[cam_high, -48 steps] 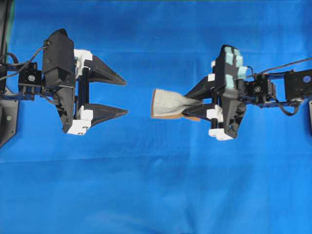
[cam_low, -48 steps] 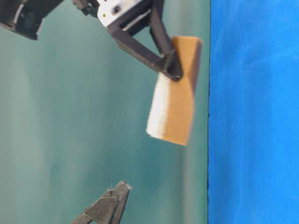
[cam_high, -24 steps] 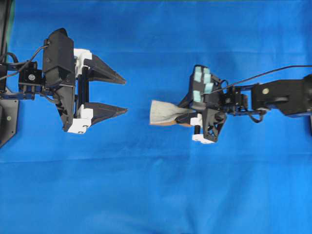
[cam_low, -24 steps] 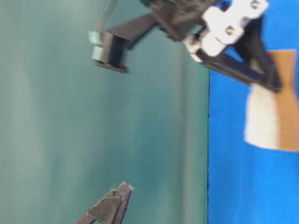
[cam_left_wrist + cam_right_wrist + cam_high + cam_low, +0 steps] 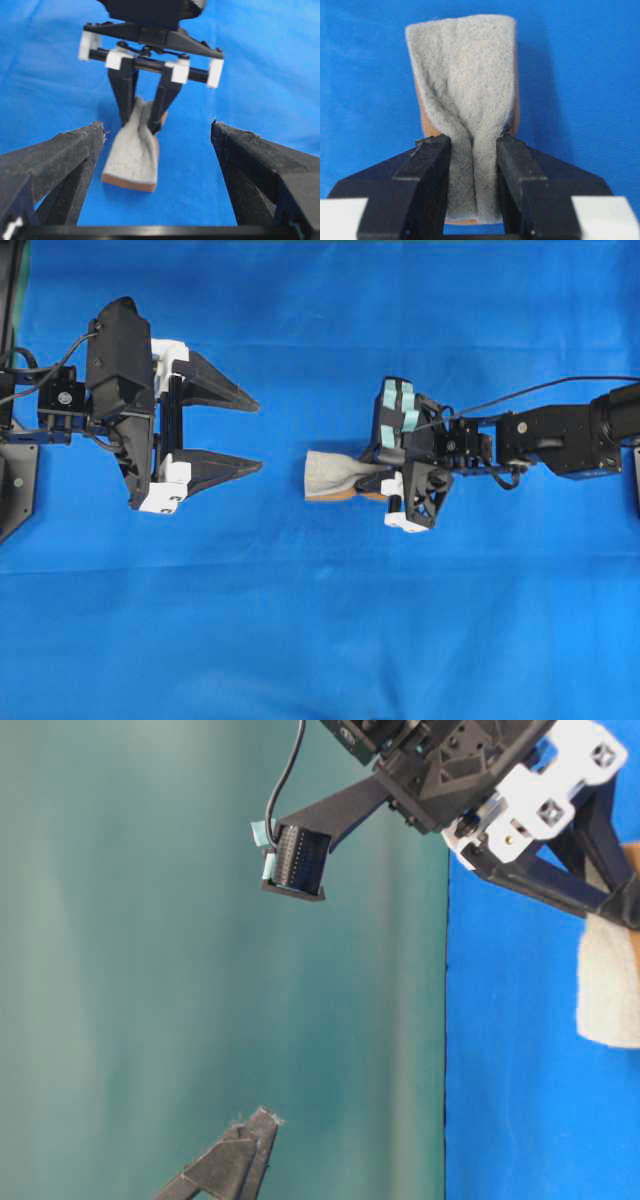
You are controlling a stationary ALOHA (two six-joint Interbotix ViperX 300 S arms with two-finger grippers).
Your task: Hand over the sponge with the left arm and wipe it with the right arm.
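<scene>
Sponge: a small rectangular sponge (image 5: 335, 477) with a pale grey rough top layer over a thin orange-tan base, pinched at one end so the grey layer buckles into a fold between my right fingers.
Where the sponge is: in my right grasp, over the blue cloth-covered bench (image 5: 320, 620) near its middle; its free end points toward my left arm, well apart from it. Whether it rests on the cloth I cannot tell.
Right arm: my black jointed right arm (image 5: 550, 435) with light-blue patches on its gripper body reaches in from the right of the overhead view.
Right gripper (image 5: 472, 150): clenched on the sponge; both black fingers (image 5: 432, 165) press into its sides, squeezing the near end narrow while the far end fans out wide.
Left arm: my black left arm (image 5: 120, 370), without blue patches, sits at the left of the overhead view.
Left gripper (image 5: 250, 435): released, its two black pointed fingers (image 5: 65, 155) spread wide with nothing between them, tips aimed at the sponge.
View from my left wrist: the sponge lies ahead between my spread fingers, grey face up, the orange-tan edge showing at its near end, the right gripper above it.
</scene>
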